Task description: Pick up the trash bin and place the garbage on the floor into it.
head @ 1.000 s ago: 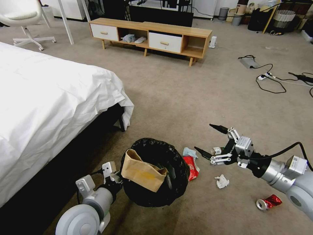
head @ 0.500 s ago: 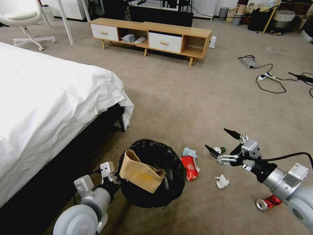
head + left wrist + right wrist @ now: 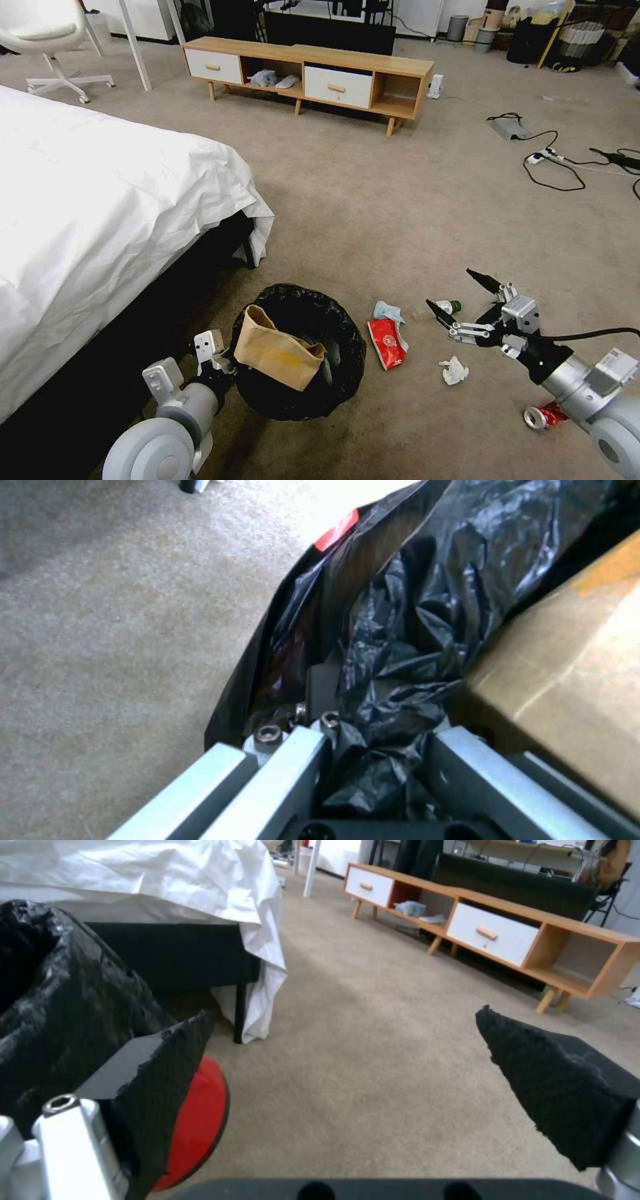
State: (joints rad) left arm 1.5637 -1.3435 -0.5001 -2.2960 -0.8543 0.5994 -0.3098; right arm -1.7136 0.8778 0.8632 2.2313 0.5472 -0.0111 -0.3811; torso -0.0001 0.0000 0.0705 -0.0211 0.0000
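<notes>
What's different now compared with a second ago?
The right gripper, open, has drawn back toward the robot's right, off the small bottle. The left gripper, shut on the trash bin, carried it slightly left. The litter on the floor stayed put.

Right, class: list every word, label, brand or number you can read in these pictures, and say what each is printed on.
None can be read.
Red wrapper: white print, too small to read.
Crushed red can: markings too blurred.
Green-capped bottle: label too small.
Brown paper bag in the trash bin: yellowish patch, no legible text.
</notes>
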